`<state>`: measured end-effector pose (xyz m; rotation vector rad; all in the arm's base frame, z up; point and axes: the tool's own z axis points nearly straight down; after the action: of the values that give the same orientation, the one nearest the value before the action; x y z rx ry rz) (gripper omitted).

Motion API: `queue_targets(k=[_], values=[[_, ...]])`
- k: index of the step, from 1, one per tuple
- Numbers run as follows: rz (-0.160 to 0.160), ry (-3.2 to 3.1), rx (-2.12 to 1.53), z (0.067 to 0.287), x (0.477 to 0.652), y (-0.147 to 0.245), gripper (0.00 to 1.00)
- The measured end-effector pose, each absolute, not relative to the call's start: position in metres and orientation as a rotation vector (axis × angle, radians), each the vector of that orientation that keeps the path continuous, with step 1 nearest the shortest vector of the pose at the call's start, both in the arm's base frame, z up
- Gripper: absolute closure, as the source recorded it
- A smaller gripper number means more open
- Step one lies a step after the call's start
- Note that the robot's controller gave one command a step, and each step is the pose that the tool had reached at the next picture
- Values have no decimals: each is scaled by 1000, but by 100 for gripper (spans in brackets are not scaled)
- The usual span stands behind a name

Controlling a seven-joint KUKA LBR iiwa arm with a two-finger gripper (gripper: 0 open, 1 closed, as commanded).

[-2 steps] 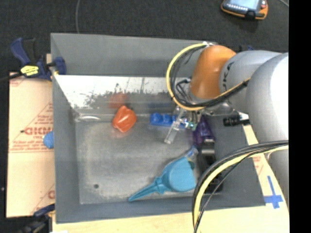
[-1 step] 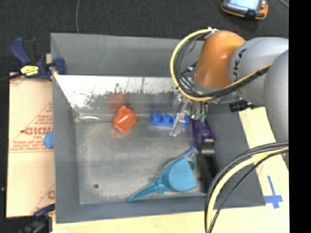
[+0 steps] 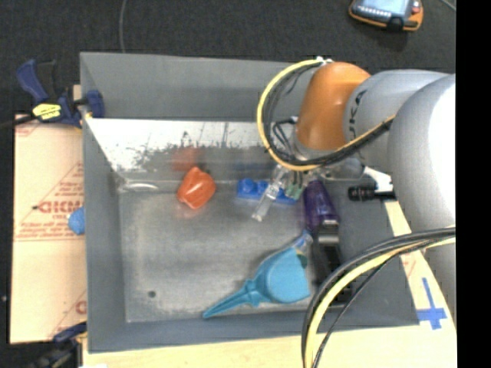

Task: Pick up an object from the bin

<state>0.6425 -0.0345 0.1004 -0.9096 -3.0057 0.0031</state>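
— What does the arm (image 3: 399, 129) hide?
— The bin's (image 3: 103, 244) right wall and far right corner. The purple thing's (image 3: 317, 204) upper end is under the dark parts below the orange cover (image 3: 330, 106).
— And the blue block (image 3: 249, 188)?
— Its right end runs behind a pale clear piece (image 3: 265, 202) I can't identify.
— Anything nearer the front?
— A black thing (image 3: 328, 257) half under a cable (image 3: 322, 301), kind unclear. A dark speck (image 3: 151, 294) is too small to name.

Even bright light, pale glare on far wall of bin (image 3: 153, 140), soft shadows
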Motion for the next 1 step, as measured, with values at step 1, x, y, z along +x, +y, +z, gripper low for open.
queue_targets(k=[1], values=[[4, -3009, -914, 73, 653, -41, 0]])
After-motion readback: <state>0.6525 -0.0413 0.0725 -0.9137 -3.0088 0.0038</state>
